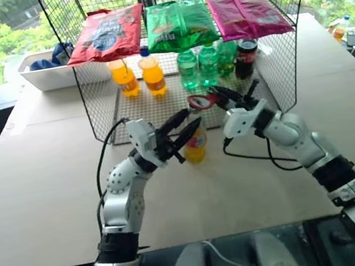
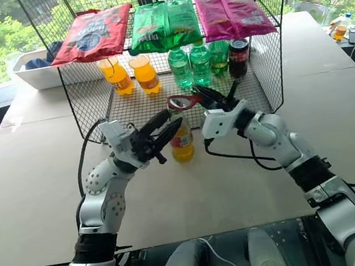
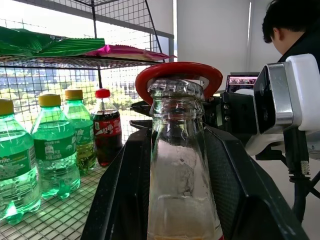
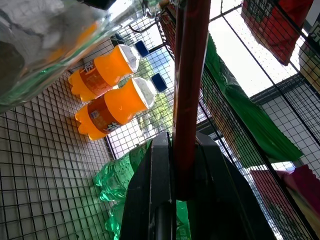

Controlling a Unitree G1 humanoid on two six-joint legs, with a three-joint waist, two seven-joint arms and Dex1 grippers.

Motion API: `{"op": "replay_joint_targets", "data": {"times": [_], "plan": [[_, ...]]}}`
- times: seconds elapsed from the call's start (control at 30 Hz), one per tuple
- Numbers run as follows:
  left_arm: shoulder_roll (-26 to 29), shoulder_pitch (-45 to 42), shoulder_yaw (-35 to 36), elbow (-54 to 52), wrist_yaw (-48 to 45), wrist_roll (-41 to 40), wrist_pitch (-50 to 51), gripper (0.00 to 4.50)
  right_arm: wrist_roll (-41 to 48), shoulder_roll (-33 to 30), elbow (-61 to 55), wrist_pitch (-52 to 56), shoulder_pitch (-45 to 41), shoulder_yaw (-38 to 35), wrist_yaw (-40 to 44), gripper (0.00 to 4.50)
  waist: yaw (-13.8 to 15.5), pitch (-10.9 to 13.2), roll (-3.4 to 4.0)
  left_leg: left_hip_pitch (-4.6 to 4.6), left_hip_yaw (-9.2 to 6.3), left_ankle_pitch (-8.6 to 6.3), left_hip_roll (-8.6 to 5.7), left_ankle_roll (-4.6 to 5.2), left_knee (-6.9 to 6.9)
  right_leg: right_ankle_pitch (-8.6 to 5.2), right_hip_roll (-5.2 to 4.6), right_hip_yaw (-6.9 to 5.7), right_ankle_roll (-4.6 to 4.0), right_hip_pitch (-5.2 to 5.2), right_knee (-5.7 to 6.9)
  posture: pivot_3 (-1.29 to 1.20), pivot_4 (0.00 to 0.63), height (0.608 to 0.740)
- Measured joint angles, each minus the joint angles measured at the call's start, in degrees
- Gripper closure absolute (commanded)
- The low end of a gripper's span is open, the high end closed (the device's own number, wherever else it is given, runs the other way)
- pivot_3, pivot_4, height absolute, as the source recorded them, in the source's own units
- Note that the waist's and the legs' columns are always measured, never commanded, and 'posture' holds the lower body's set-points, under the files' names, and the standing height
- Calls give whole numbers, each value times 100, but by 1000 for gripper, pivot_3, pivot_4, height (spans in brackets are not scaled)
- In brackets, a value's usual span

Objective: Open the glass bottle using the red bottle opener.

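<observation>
One wire rack [image 1: 96, 112] on the tabletop [image 1: 32, 196]. Three snack bags on top: red [image 1: 108, 34], green [image 1: 180, 24], pink [image 1: 250, 13]; writing unreadable. Below: three green bottles [image 1: 189, 69], two orange bottles [image 1: 153, 76], one cola bottle [image 1: 245, 58]. Left end effector [image 1: 187, 128] clamps the glass bottle [image 1: 195, 145] upright before the rack. Right end effector [image 1: 225, 95] pinches the red bottle opener [image 1: 202, 101], ring over the bottle's mouth.

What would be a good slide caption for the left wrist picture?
Left gripper grips the glass bottle by its neck while the red bottle opener sits over its mouth, soda bottles shelved behind.
</observation>
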Motion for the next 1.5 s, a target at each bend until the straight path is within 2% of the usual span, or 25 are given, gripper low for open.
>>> {"op": "replay_joint_targets", "data": {"times": [0.4,0.53,0.83,1.2,1.33,1.5], "plan": [[25,32,1,-6,1,-1,4,2900,-49,180,172,-63,138,118,-218,4500,-3,-5,1,17,1,0,0,0,0,0,1,1,0,14,1,0,150,740],[45,70,2,1,19,1,50,2900,-136,335,509,-147,59,219,-491,4500,-5,-3,5,92,4,-1,0,1,-20,-2,1,3,-2,82,-12,0,150,740],[64,90,45,-10,61,-3,96,2900,-229,574,857,-252,-24,298,-852,4500,-10,-5,6,100,2,-1,4,0,-21,-1,3,2,-2,90,-10,0,150,740],[38,55,-4,-21,111,6,110,2900,-430,-150,794,-398,-522,292,-731,4500,-10,-2,10,96,2,-1,3,0,-23,-1,3,2,-2,86,-11,0,150,740],[33,58,-16,-57,103,4,106,2900,-421,-552,949,-169,-866,-7,-605,4500,-4,6,12,83,3,-1,3,1,-36,-1,0,4,-2,79,-21,0,150,740],[18,40,-44,-76,110,4,96,2900,-308,-634,710,-80,-1115,-158,-442,4500,-19,6,12,83,11,0,11,-1,-75,-3,2,11,-4,65,-38,0,150,740]]}}
